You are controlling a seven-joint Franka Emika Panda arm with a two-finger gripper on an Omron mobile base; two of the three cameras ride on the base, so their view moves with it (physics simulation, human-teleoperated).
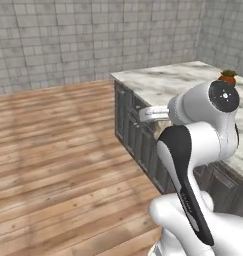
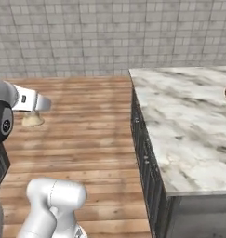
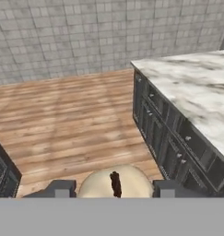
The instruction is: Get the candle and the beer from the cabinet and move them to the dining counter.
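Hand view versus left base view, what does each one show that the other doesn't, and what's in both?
Hand view alone: the dark wick of the cream candle sitting between the two fingertips of the gripper.

Left base view alone: an orange fruit with green leaves on the far part of the counter.

Both: the cream candle, the marble-topped dining counter with dark drawer fronts, the wooden floor and the grey tiled wall.

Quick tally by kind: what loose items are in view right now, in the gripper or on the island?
Candles: 1, the candle between the gripper fingers.
Fruit-like items on the dining counter: 1, the orange-red item.
Total: 2
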